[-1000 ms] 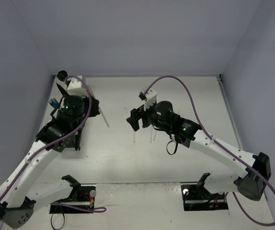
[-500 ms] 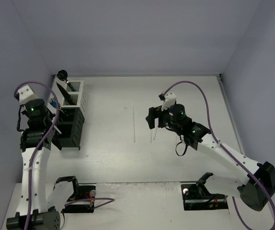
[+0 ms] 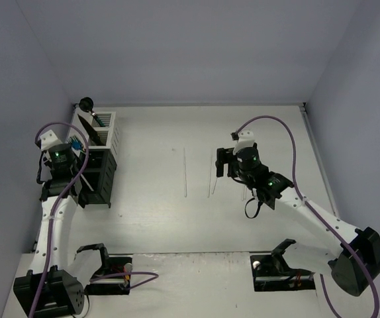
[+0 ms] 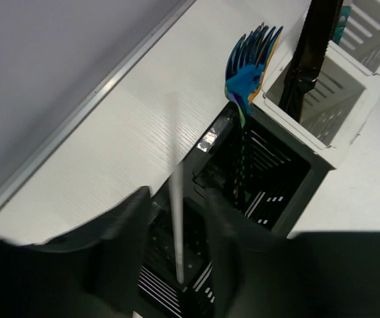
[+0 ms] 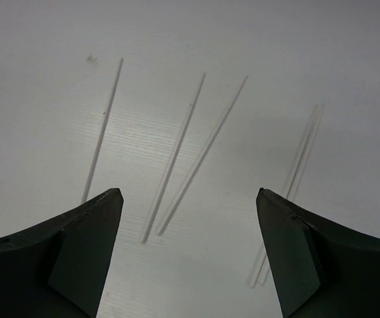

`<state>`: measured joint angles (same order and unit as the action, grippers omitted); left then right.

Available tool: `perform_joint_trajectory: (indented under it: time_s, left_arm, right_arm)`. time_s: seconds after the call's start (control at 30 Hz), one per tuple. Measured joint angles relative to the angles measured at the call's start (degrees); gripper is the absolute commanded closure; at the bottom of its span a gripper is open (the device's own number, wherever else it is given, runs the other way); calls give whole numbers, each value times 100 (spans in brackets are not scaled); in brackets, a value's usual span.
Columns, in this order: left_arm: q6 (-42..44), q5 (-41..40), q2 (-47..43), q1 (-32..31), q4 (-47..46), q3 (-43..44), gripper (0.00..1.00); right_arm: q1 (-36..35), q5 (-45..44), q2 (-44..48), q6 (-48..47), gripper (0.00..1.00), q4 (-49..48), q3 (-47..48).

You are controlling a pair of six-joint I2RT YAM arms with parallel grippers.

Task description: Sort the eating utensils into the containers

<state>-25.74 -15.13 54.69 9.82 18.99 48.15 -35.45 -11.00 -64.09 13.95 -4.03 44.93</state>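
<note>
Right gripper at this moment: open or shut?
Open. The right gripper has its fingers spread wide, empty, above the chopsticks lying on the table.

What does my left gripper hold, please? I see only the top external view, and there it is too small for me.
Observer: In the left wrist view, the left gripper has let go of one pale chopstick, which points down over the nearest black caddy.
Operator: Are forks inside this caddy?
Observer: I see none. The blue forks stand in the next black caddy.
Operator: And under the right gripper, how many chopsticks?
Observer: The right wrist view shows the right gripper open above three separate chopsticks and a close bundle whose count I cannot tell.
</note>
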Motion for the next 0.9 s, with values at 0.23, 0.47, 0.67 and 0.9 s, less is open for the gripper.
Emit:
perform_joint_trajectory:
  time_s: [0.23, 0.47, 0.67, 0.9]
  left_arm:
    - [-60, 417, -188, 0, 462, 454, 30]
    - [-40, 1663, -300, -5, 1338, 1735, 19]
    - [-69, 2858, -374, -520, 1796, 2032, 17]
    - [-210, 3182, -359, -1722, 2042, 1921, 17]
  right_arm:
    - [859, -195, -779, 576, 28, 317, 8]
    - [1561, 63, -1556, 948, 38, 454, 6]
    - [1747, 303, -2161, 1082, 45, 469, 6]
    - [1815, 404, -2288, 1122, 51, 467, 6]
